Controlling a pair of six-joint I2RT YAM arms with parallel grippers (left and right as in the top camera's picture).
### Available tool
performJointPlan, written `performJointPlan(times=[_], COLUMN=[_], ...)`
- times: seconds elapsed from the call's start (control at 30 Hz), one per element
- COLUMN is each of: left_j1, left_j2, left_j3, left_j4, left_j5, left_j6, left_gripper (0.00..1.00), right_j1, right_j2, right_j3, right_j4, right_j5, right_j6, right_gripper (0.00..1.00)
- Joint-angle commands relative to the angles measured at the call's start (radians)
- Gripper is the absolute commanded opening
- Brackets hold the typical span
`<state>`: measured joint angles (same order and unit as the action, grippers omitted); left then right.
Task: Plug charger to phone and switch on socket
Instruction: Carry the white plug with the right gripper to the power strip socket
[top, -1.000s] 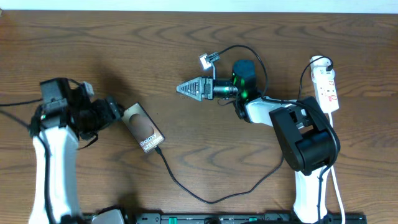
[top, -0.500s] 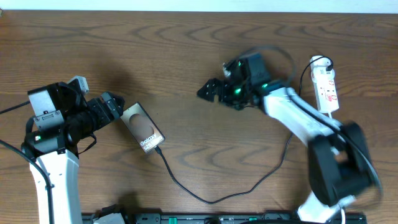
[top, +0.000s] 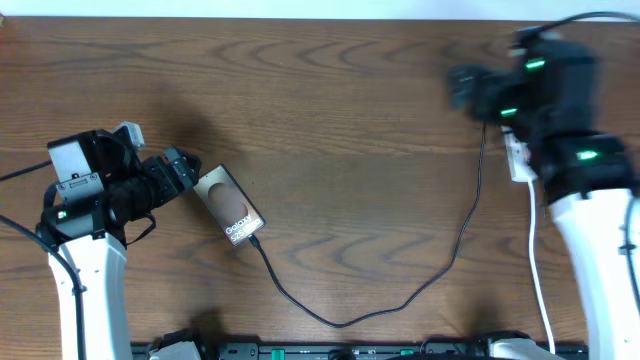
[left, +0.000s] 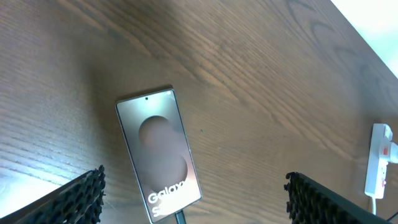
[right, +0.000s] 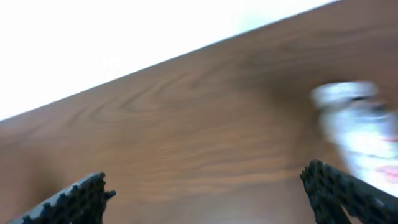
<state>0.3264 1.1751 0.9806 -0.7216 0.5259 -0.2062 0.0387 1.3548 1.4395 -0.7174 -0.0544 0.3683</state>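
Observation:
The phone (top: 229, 206) lies face up on the table at the left, and also shows in the left wrist view (left: 158, 149). The black charger cable (top: 340, 322) runs from the phone's lower end in a loop to the right. Its plug tip (left: 180, 217) sits against the phone's bottom edge. My left gripper (top: 185, 170) is open and empty just left of the phone; in the left wrist view (left: 194, 175) the phone lies between its fingers. The white socket strip (top: 521, 160) is mostly hidden under my right arm; it is blurred in the right wrist view (right: 360, 130). My right gripper (top: 462, 86) is open and empty, left of the strip's far end (right: 205, 180).
The strip's white lead (top: 540, 290) runs down the right side towards the front edge. The strip also shows far right in the left wrist view (left: 380, 163). The table's far edge (right: 186, 53) is close behind the right gripper.
My right arm has swung from the table's middle to the far right, over the socket strip, and is blurred by motion. The left arm has risen and tilted a little; the phone and cable have stayed put.

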Motion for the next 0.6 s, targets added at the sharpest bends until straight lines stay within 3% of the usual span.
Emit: performJointPlan(times=[0.0, 0.27, 0.47, 0.57], left_j1=[0.003, 0.003, 0.003, 0.003], left_j2=[0.013, 0.016, 0.015, 0.016], left_j3=[0.023, 0.023, 0.022, 0.022], left_j4=[0.014, 0.028, 0.027, 0.027], left_j5=[0.013, 0.013, 0.012, 0.013], left_j6=[0.003, 0.003, 0.014, 0.014], left_gripper=[0.91, 0.92, 0.91, 0.92], right_j1=[-0.172, -0.477, -0.533, -0.548], right_j2=[0.042, 0.361, 0.648, 0.775], right_j3=[0.11, 0.512, 0.73, 0.783], right_j4=[-0.066, -0.385, -0.57, -0.655], right_j5=[-0.061, -0.329, -0.367, -0.511], right_j6=[-0.134, -0.362, -0.434, -0.591], right_gripper=[0.99, 0.99, 0.99, 0.99])
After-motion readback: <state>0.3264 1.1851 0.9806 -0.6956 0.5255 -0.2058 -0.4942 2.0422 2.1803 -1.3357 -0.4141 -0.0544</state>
